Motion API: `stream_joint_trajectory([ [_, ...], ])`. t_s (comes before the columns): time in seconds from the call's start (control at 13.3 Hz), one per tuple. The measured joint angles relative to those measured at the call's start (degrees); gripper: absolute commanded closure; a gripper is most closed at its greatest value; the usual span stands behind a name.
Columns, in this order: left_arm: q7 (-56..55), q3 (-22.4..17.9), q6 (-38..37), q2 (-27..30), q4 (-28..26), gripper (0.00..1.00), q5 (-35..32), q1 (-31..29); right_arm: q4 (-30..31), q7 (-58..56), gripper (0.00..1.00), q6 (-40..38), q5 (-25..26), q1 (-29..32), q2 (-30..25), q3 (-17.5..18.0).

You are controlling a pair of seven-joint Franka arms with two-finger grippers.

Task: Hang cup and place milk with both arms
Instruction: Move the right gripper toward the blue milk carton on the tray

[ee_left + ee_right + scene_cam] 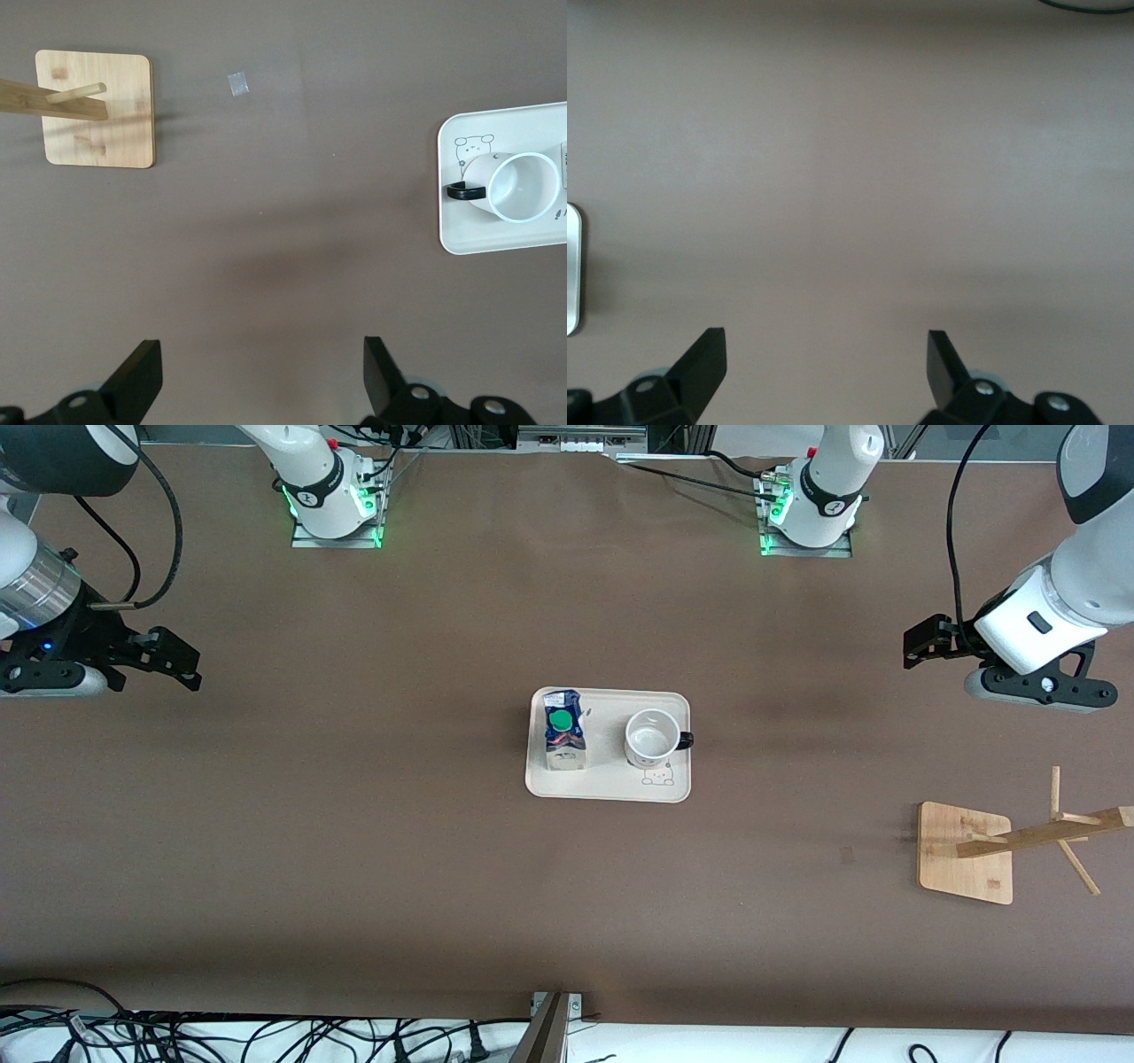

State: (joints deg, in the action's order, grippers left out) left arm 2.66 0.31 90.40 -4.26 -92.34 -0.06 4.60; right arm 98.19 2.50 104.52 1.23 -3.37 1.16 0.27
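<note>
Cream tray [611, 786] at mid-worktop [354, 824] holds 2 items: the milk [564, 731], upright at the tray's 9 o'clock, and the cup [651, 737], upright and empty at 3 o'clock, handle outward. Wooden rack [966, 852] stands toward the left arm's end. Left pincer [261, 372] and right pincer [826, 363], both spread, hover over bare worktop.

Both arms are white with dark grey joint bands; black cables loop along each; the bases sit on metal plates lit green; the left gripper [921, 642] and right gripper [177, 660] are black, two-fingered, with pale grey housings and round screw bosses.
</note>
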Motion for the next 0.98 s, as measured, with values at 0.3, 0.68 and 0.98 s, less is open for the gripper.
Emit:
stream_joint_trajectory([
  [0.3, 0.0, 0.0, 0.0, 0.0, 0.0, 0.0, 0.0, 0.0, 0.0, 0.0, 0.0, -1.0, 0.0, 0.0, 0.0, 0.0],
  [0.68, 0.0, 0.0, 0.0, 0.0, 0.0, 0.0, 0.0, 0.0, -1.5, 0.0, 0.0, -1.0, 0.0, -0.9, 0.0, 0.4],
  [0.98, 0.0, 0.0, 0.0, 0.0, 0.0, 0.0, 0.0, 0.0, -2.1, -0.1, 0.0, -1.1, 0.0, -3.5, 1.2, 0.7],
])
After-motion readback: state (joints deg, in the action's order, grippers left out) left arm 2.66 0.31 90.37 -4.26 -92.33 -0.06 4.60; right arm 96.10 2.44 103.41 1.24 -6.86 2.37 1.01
